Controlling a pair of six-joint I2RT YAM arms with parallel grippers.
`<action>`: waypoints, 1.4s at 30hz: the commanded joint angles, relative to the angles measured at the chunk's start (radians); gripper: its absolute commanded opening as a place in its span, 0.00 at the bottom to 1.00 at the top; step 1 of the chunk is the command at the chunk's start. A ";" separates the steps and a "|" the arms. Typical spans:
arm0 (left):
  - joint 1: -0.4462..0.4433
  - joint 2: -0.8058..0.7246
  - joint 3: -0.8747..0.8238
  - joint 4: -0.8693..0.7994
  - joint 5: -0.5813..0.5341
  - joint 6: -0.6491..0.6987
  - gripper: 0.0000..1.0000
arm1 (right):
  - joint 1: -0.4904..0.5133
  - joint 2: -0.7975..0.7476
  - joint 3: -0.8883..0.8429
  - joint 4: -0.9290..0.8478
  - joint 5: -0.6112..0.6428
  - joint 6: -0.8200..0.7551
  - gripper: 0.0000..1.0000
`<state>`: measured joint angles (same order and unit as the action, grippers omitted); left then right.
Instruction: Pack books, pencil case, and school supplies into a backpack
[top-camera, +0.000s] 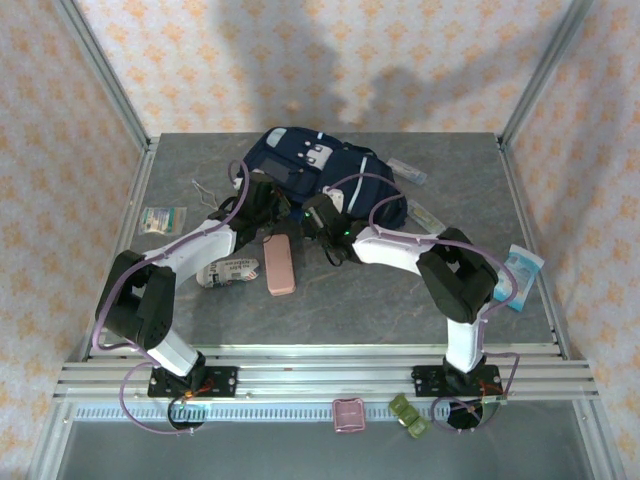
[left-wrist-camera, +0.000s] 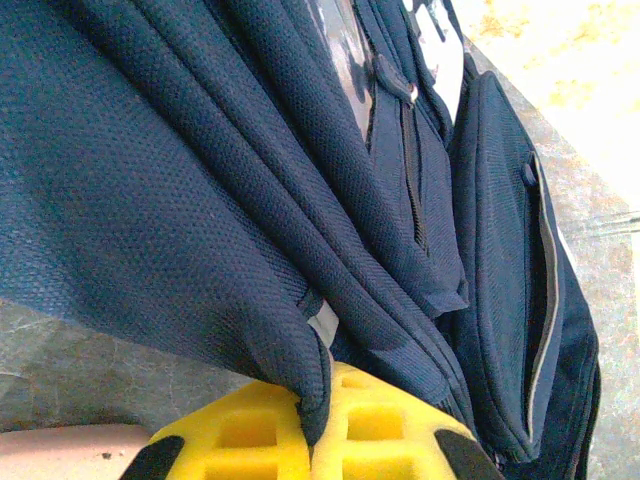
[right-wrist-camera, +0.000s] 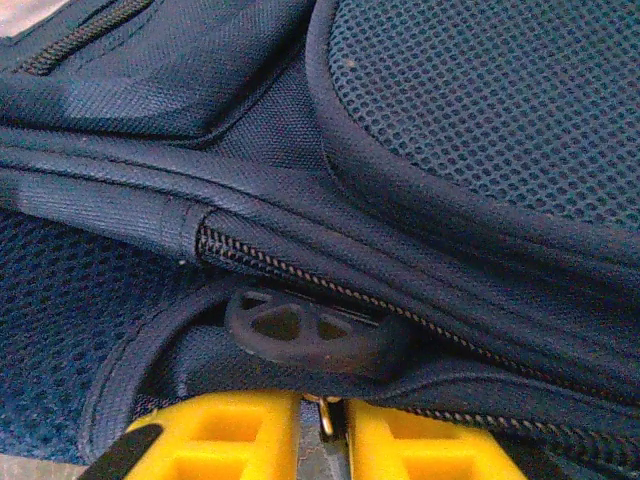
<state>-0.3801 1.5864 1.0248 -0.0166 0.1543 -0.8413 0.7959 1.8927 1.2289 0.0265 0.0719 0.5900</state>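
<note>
Where the two arms meet at mid-worktop (top-camera: 380, 300), the navy backpack (top-camera: 350, 165) lies flat toward the far edge, white patches facing up. Left gripper (left-wrist-camera: 318, 425) is clamped on a fold of the backpack's mesh fabric at its near-left edge; the fabric seam runs down between the yellow fingers (left-wrist-camera: 250, 430). Right gripper (right-wrist-camera: 323, 432) is closed, jaws almost together, pinching the small metal link of the zipper pull (right-wrist-camera: 300, 335). The black rubber tab sits just above the fingers, beside the zipper teeth, along the bag's near side.

The pink pencil case (top-camera: 279, 266) lies on the worktop just near of the backpack, between the two arms, not touching the bag. A white printed packet (top-camera: 228, 271) sits just left of it, partly under the left arm. Two clear packets lie right of the bag: one (top-camera: 408, 171) near its far-right corner, another (top-camera: 428, 214) near its near-right side. A greenish-white flat packet (top-camera: 163, 218) is well left of the bag, with a thin wire piece (top-camera: 205, 188) between them. A light blue packet (top-camera: 521, 272) lies at the right worktop edge. I can't tell where the books are.
</note>
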 joint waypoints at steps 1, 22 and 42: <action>-0.019 -0.051 0.074 0.053 0.053 -0.010 0.00 | -0.013 0.031 0.017 -0.027 0.033 -0.003 0.24; -0.016 -0.041 0.094 0.043 0.052 -0.001 0.00 | -0.007 -0.021 -0.058 -0.013 0.046 -0.042 0.16; -0.016 -0.036 0.100 0.053 0.066 0.001 0.00 | -0.006 -0.100 -0.135 0.015 0.035 -0.023 0.29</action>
<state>-0.3847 1.5864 1.0664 -0.0563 0.1780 -0.8406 0.7956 1.8091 1.0939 0.0662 0.0719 0.5636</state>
